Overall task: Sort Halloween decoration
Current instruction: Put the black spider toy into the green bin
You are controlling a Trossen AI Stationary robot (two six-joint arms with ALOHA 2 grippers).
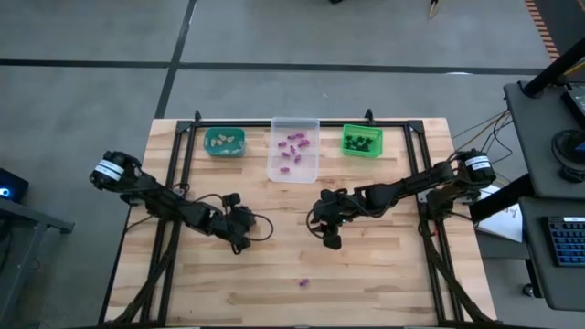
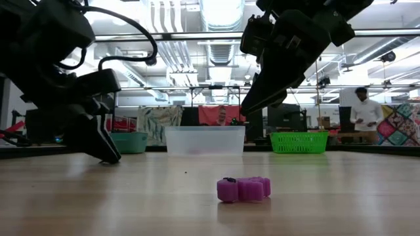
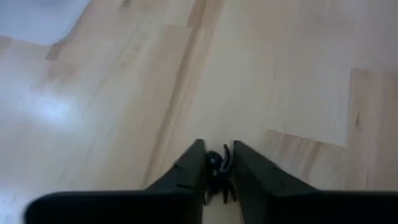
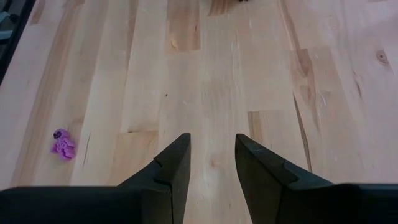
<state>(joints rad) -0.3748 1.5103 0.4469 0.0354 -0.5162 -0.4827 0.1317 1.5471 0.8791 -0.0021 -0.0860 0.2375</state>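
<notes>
On the wooden table (image 1: pixel 384 274), left end effector (image 3: pixel 217 163) grips a black trinket (image 3: pixel 216 169); right end effector (image 4: pixel 212 155) released.

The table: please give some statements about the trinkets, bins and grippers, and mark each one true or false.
1. The left gripper holds a black trinket between its fingers. True.
2. The right gripper holds a purple trinket. False: its fingers are open and empty.
3. One purple trinket lies loose on the table. True.
4. The clear bin holds black trinkets. False: it holds purple ones.
5. The green bin stands beside the clear bin. True.
</notes>
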